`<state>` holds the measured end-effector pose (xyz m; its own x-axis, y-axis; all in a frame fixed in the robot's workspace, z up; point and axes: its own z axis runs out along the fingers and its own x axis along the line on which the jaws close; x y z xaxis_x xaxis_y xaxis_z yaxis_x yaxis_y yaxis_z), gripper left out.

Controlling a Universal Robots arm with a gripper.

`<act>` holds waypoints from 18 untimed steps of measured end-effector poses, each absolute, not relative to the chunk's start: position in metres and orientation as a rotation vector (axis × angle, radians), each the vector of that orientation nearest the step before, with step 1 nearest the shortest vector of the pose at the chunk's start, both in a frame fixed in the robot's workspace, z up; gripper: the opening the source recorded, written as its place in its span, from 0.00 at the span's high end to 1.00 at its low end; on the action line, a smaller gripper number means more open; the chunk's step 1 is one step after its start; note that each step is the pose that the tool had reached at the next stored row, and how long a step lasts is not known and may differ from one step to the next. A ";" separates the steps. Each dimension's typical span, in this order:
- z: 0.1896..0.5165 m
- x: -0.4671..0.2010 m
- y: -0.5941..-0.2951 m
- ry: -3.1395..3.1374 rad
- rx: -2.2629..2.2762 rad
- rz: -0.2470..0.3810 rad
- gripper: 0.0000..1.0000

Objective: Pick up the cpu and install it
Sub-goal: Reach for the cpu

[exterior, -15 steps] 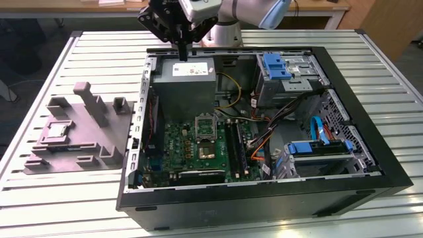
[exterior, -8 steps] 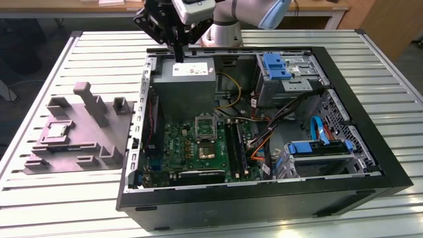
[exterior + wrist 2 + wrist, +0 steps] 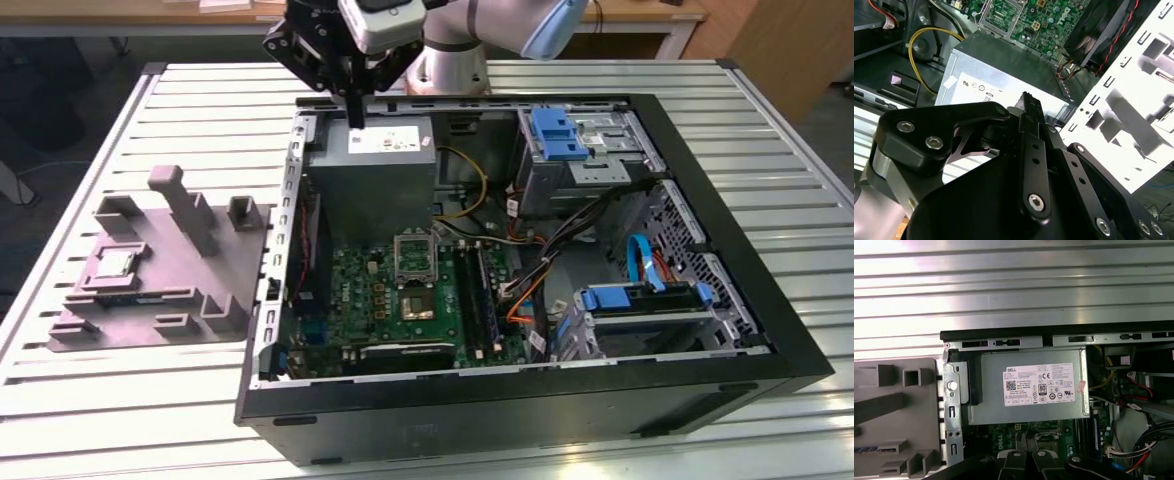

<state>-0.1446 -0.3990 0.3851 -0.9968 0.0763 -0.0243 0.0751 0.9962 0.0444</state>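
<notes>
The cpu [image 3: 114, 263] is sitting on the grey tray [image 3: 207, 285] out on the table [image 3: 134, 400], off to the exterior view's left of the open PC case [image 3: 534, 410] and well apart from your gripper [image 3: 358, 120]. Your gripper's hanging over the grey power supply [image 3: 371, 175] at the case's far edge, fingers pinched together with nothing between them.

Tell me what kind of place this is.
Probably a robotics lab workbench: an opened computer case on a slatted metal table, a grey fixture tray beside it, a robot arm above.
</notes>
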 end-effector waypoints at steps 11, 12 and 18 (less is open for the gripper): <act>0.385 -0.151 -0.399 3.113 0.118 0.068 0.89; 0.385 -0.151 -0.399 3.113 0.118 0.068 0.89; 0.385 -0.152 -0.399 3.113 0.118 0.068 0.89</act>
